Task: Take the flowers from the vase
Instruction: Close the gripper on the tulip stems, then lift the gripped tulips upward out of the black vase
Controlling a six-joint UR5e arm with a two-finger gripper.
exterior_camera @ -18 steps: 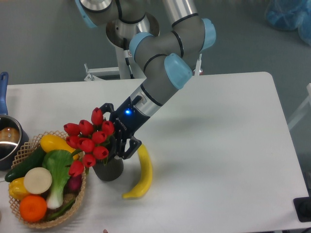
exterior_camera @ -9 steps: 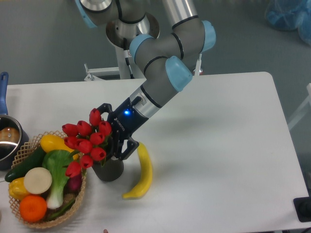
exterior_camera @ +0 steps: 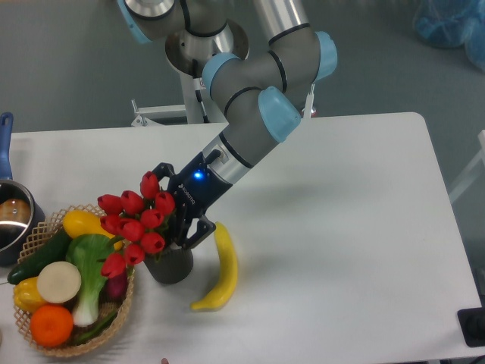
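Fingers (exterior_camera: 182, 227) sit low over the vase mouth, black, half buried behind the flowers (exterior_camera: 136, 224); they look clenched around the stems just above the rim, though the contact itself is hidden by the buds. Blue light on the wrist housing. Arm (exterior_camera: 254, 125) slopes down from its grey base beyond the far edge of the worktop (exterior_camera: 341, 227).

Single fixed view. Flowers: a bunch of red tulip buds, fanned toward the left, lower buds hanging over the basket rim. Stems mostly hidden; bunch sits at the vase opening, whether fully clear of it cannot be told. Vase (exterior_camera: 170, 265): dark grey cylinder, upright, near the front-left part of the worktop, only its lower body visible under buds and fingers.

Neighbours crowd it. Banana (exterior_camera: 220, 273) lies just right of the vase, curved, upper tip close to the fingers. Wicker basket (exterior_camera: 114, 322) stands just left of the vase, seemingly touching it, holding an orange (exterior_camera: 51, 324), a yellow squash (exterior_camera: 85, 224), a dark green cucumber (exterior_camera: 38, 256), a pale round slice, a leafy green stalk. Steel pot with a blue handle (exterior_camera: 6, 220) at the left edge, partly cut off.
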